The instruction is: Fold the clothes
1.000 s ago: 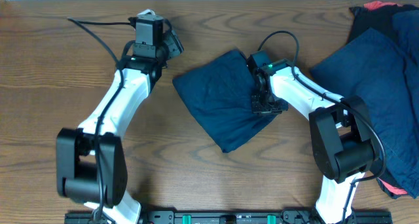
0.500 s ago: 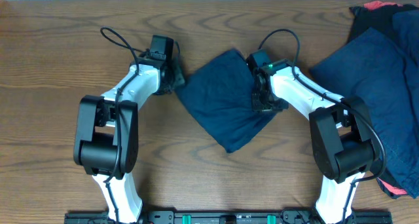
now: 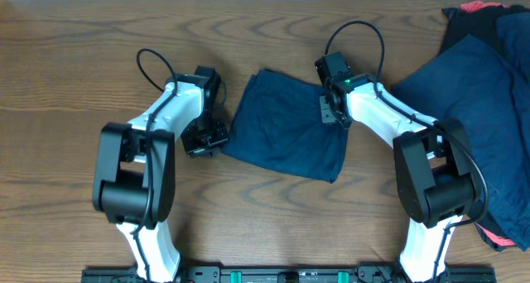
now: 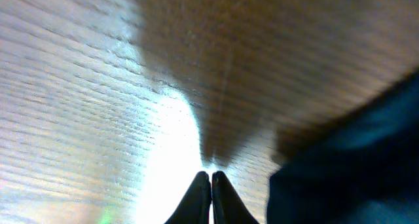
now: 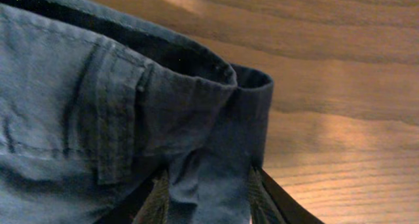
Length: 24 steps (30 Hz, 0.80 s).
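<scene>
One of the clothes, a dark navy folded garment (image 3: 286, 134), lies flat mid-table. My right gripper (image 3: 331, 109) sits on its upper right corner. In the right wrist view, a bunched fold of the hem (image 5: 216, 152) shows in the gap between the fingers (image 5: 157, 198), which stand open over it. My left gripper (image 3: 207, 138) rests just off the garment's left edge. Its fingertips (image 4: 211, 179) are shut together on bare wood, with the dark cloth (image 4: 347, 165) to their right, apart from them.
A heap of further navy clothes (image 3: 489, 93) with a red piece (image 3: 476, 7) and black pieces fills the table's right side and runs off the frame. Cables loop above both wrists. Bare wooden table (image 3: 66, 84) lies to the left.
The left gripper shut and swung down to the garment's left edge. The right gripper moved across the table with the corner. The garment turned from a diamond into a flatter, squarer shape.
</scene>
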Each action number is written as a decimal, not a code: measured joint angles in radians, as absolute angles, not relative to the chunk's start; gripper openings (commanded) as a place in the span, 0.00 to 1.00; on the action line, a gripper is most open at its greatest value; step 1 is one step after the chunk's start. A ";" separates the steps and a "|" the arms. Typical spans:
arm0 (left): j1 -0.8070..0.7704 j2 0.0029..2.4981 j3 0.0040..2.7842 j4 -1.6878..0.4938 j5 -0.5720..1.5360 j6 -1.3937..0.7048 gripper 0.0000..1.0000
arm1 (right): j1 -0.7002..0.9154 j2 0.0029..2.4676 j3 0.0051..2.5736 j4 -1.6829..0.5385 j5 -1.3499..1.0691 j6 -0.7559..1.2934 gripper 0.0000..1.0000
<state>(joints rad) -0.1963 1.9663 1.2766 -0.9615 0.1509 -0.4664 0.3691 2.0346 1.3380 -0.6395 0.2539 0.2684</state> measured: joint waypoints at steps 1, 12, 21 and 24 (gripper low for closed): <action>-0.195 1.940 1.273 -0.949 0.151 -0.466 0.14 | 0.369 2.030 1.338 -0.647 0.260 0.266 0.44; -0.185 1.671 1.274 -0.535 0.163 -0.377 0.98 | 0.368 1.682 1.331 -0.685 0.288 0.248 0.70; -0.185 1.885 1.274 -0.372 0.406 -0.213 0.98 | 0.368 1.518 1.332 -0.788 0.288 0.249 0.73; -0.185 1.962 1.274 -0.331 0.464 -0.200 0.98 | 0.368 1.517 1.332 -0.825 0.288 0.249 0.74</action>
